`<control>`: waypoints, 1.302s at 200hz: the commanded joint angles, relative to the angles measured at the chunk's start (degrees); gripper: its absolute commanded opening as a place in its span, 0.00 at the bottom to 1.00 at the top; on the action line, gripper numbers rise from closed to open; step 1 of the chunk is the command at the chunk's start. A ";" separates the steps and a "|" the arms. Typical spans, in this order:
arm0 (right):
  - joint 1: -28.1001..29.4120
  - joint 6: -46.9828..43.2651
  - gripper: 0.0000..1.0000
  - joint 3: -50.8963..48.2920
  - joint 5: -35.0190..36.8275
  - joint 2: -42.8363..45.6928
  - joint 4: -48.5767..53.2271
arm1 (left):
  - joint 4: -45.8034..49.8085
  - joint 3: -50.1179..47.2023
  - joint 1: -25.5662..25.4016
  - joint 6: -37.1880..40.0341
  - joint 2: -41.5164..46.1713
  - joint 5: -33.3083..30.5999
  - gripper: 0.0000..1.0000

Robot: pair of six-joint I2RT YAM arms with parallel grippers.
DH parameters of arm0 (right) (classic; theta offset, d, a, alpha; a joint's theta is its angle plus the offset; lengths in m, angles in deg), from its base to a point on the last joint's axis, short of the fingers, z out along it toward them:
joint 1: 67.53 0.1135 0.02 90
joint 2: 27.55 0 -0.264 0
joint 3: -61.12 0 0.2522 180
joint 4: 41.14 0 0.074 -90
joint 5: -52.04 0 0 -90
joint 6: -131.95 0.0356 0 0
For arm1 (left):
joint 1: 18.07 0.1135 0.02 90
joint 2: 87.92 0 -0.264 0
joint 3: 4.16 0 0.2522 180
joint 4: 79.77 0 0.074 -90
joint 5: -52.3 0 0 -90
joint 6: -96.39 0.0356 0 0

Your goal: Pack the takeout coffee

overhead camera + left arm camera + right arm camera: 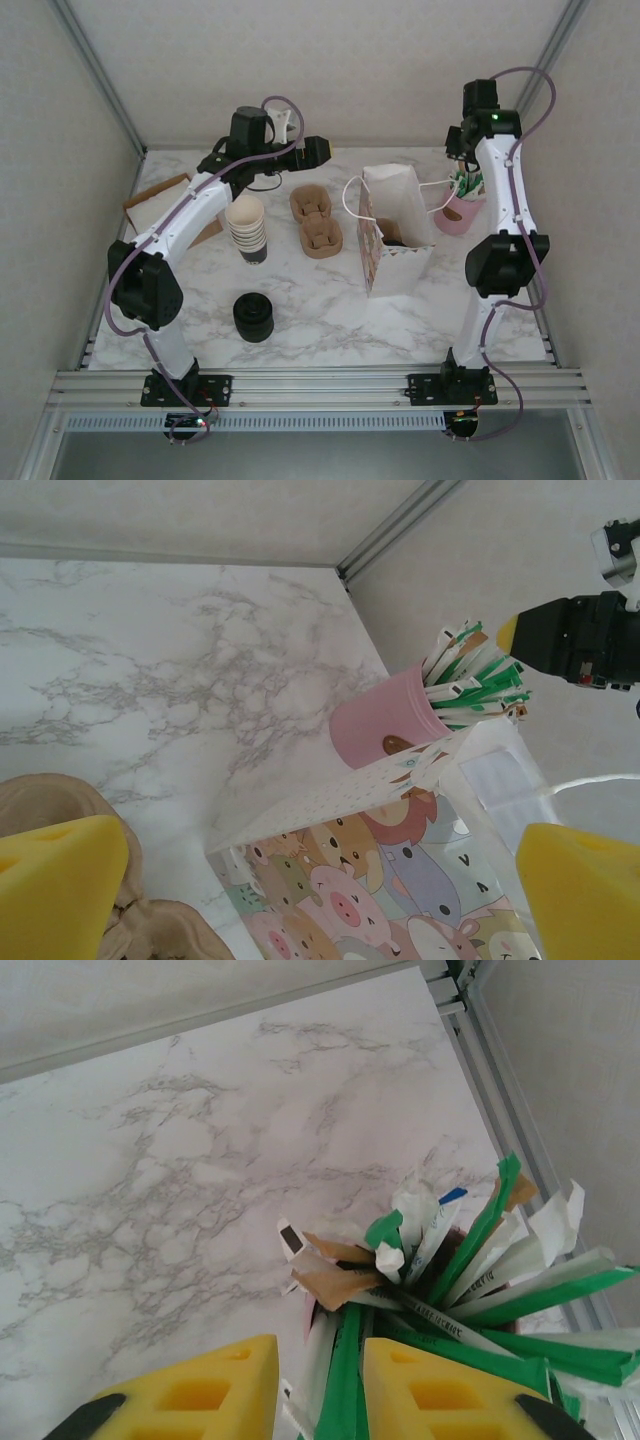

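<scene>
The takeout coffee cannot be made out as a cup. A dark shape (392, 240) sits low inside the open white paper bag (402, 268), and I cannot tell what it is. My left gripper (318, 148) hangs open at the back of the table, left of the bag. Its wrist view looks down on the bag's cartoon-animal side (400, 865) with nothing between the yellow pads (60, 880). My right gripper (458, 165) is above the pink cup (458, 215) of green and white sticks (470, 1270). Its fingers (200, 1390) stand a narrow gap apart, with a green stick (345, 1390) running between them.
A lidless stack of cream-rimmed cups (247, 230) and a squat black stack of lids (254, 317) stand at the left centre. A brown pulp cup carrier lies between the cups and the bag. Flat cardboard (158, 197) lies at the far left. Walls close in behind and on both sides.
</scene>
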 commanded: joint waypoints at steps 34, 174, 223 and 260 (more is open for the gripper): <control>-0.66 -1.95 0.26 2.93 0.51 -2.80 1.54 | -0.81 1.41 0.53 1.01 -0.53 0.86 1.00; -0.90 -3.80 0.18 7.28 0.20 -6.97 2.42 | -0.61 1.59 0.53 1.08 -0.80 1.74 1.00; -0.94 -4.24 0.13 7.76 0.45 -7.15 2.33 | -0.59 1.67 0.53 1.09 -1.02 1.74 1.00; -0.93 -4.68 0.08 7.69 1.08 -6.84 2.44 | -0.68 1.67 0.53 1.07 -0.94 1.70 1.00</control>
